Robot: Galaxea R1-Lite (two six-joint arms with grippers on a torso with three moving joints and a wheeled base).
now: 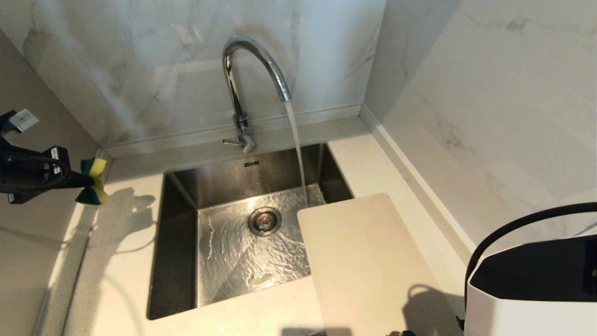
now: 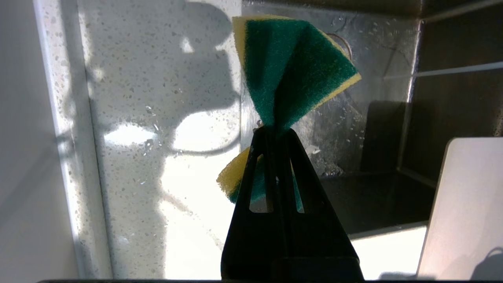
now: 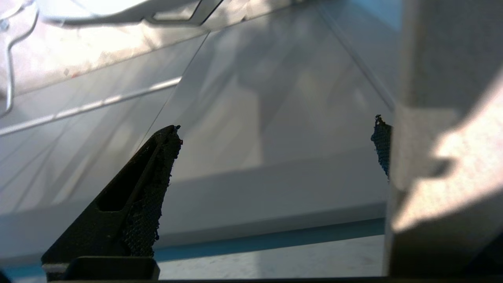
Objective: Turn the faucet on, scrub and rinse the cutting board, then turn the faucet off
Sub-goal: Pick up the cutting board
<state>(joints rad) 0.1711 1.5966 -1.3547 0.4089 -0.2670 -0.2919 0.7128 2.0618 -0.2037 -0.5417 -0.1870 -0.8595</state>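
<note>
Thin, stiff, probably slick-when-wet cutting board (image 1: pixel 368 261) overhanging sink (image 1: pixel 177 261), best grabbed by that free edge; left pincer (image 2: pixel 275 131) clamped on squishy sponge (image 2: pixel 290 67), right pincer (image 3: pixel 275 153) wide open, empty.

A polished chrome faucet (image 1: pixel 254 70) gleams above a brushed stainless-steel sink (image 1: pixel 179 261), its wet floor rippled and glossy. At the sink's 3 o'clock side lies a smooth, matt off-white plastic cutting board (image 1: pixel 368 261). The countertop (image 1: pixel 116 280) is pale speckled stone; the walls (image 1: pixel 466 93) are veined marble-look panels with a soft sheen. The sponge (image 2: pixel 290 70) pairs coarse green scouring fibre with yellow foam.
</note>
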